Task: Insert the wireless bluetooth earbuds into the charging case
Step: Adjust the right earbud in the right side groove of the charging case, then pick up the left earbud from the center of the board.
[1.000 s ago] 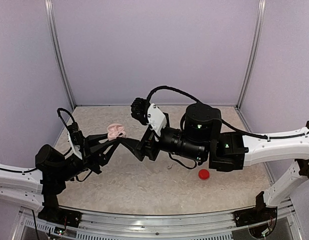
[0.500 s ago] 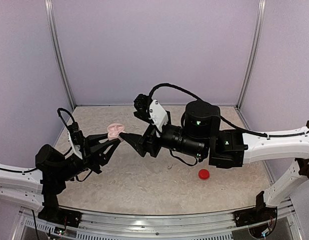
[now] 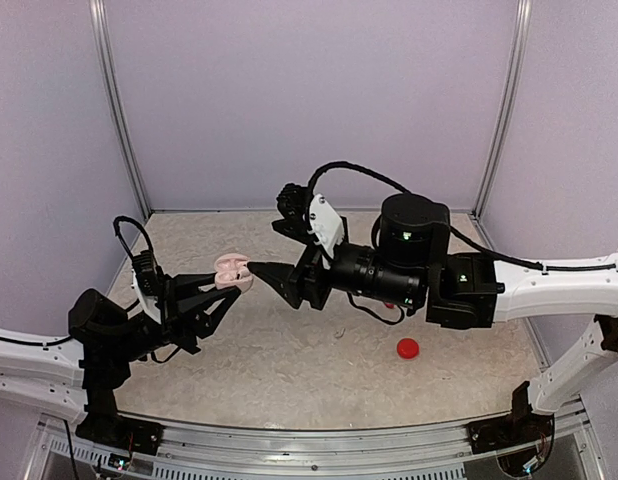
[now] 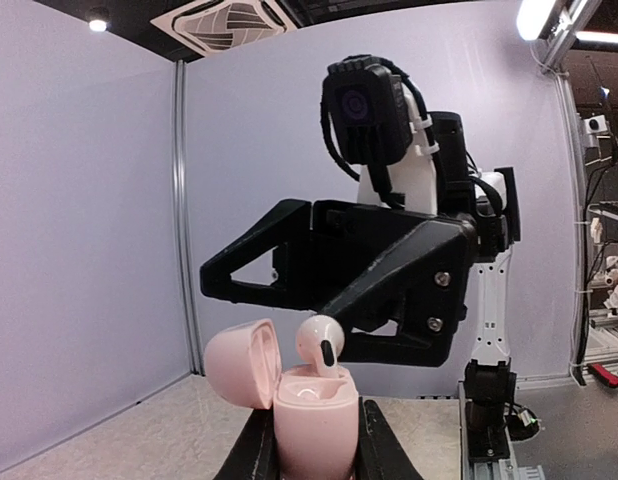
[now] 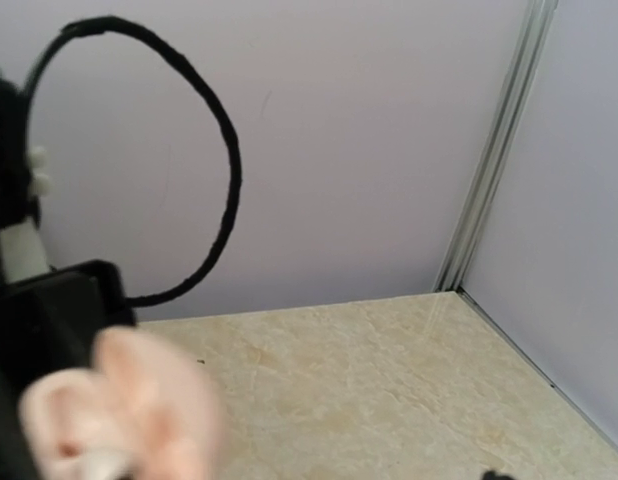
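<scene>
The pale pink stemmed earbud (image 4: 319, 343) stands upright in the open pale pink rounded charging case (image 4: 314, 420), whose lid is hinged back toward 12 o'clock. The left end effector (image 4: 316, 452) clamps the case's sides and holds it above the speckled beige worktop (image 3: 289, 375), toward its 9 o'clock edge. The right end effector (image 3: 255, 268) meets the case from 3 o'clock. I cannot tell how far open it is. A small red round object (image 3: 407, 348) lies at 4 o'clock on the worktop, with bare surface all round it.
</scene>
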Robot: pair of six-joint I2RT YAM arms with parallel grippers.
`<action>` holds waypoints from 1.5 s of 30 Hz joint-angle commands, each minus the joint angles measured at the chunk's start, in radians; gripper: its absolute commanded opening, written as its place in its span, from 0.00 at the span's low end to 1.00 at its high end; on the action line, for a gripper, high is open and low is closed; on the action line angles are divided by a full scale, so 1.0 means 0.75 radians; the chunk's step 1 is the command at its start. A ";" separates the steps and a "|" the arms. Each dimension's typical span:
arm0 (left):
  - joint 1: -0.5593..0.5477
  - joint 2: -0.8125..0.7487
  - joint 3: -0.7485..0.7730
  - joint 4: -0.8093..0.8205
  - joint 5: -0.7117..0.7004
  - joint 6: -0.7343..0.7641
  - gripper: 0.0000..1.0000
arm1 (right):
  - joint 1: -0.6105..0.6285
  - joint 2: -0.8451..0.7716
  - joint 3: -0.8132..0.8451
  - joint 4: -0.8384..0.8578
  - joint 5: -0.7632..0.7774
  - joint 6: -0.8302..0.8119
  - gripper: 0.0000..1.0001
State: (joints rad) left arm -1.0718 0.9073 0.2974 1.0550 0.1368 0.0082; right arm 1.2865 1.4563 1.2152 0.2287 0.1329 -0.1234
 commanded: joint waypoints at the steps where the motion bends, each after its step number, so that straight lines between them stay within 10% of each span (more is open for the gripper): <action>1: 0.005 -0.017 0.002 0.042 0.152 0.007 0.04 | -0.024 -0.046 -0.019 -0.041 -0.057 -0.031 0.73; 16: 0.015 -0.028 0.011 -0.042 0.069 -0.005 0.03 | -0.046 -0.153 -0.070 -0.153 -0.099 -0.047 0.72; 26: 0.026 -0.055 0.000 -0.167 -0.096 -0.087 0.03 | -0.431 -0.214 -0.117 -0.478 -0.430 0.287 0.67; 33: 0.038 -0.066 -0.013 -0.210 -0.110 -0.134 0.03 | -0.605 -0.041 -0.041 -0.896 -0.478 0.257 0.57; 45: 0.067 -0.073 -0.012 -0.240 -0.096 -0.164 0.03 | -0.580 0.326 -0.027 -0.938 -0.517 -0.083 0.46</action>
State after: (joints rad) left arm -1.0325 0.8669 0.2924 0.8822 0.0635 -0.1032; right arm 0.8394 1.6188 1.1488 -0.4004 -0.2668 -0.0757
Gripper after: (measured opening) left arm 0.221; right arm 0.475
